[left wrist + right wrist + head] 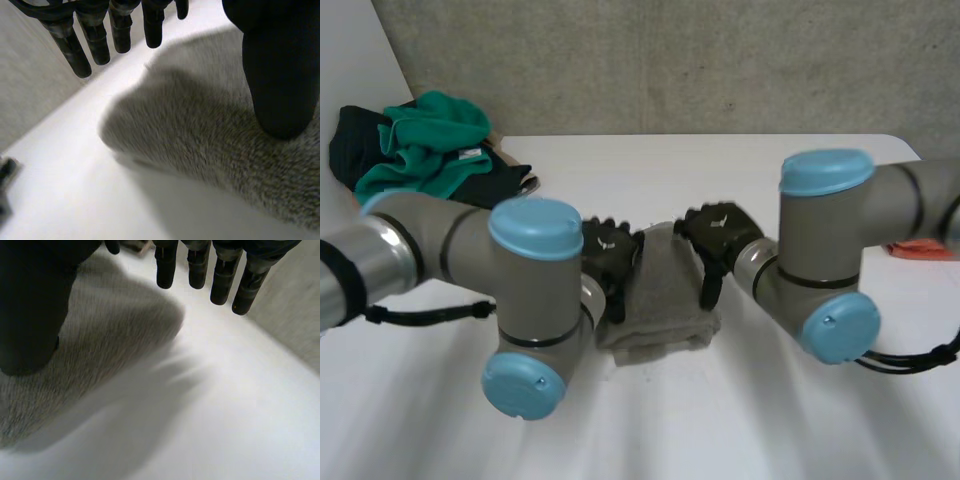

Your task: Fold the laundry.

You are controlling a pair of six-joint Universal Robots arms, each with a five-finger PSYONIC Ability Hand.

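Head: grey towel [660, 300] sits folded mid-table [770, 170], left hand [607, 255] at its left edge, right hand [720, 235] at its right. Clothes pile [420, 150] lies loose at the far-left corner, uncontained.
Left wrist: fingers [75, 50] straight, thumb over towel, gripping nothing.
Right wrist: same, fingers [220, 280] straight, nothing held.
Suggest pressing flat and squaring edges.

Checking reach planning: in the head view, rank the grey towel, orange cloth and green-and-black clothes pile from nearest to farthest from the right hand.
From the right hand:
1. Grey towel: mid-table, right beside the hand.
2. Orange cloth: at the table's right edge, past the right arm.
3. Green-and-black clothes pile: far left corner, across the table.
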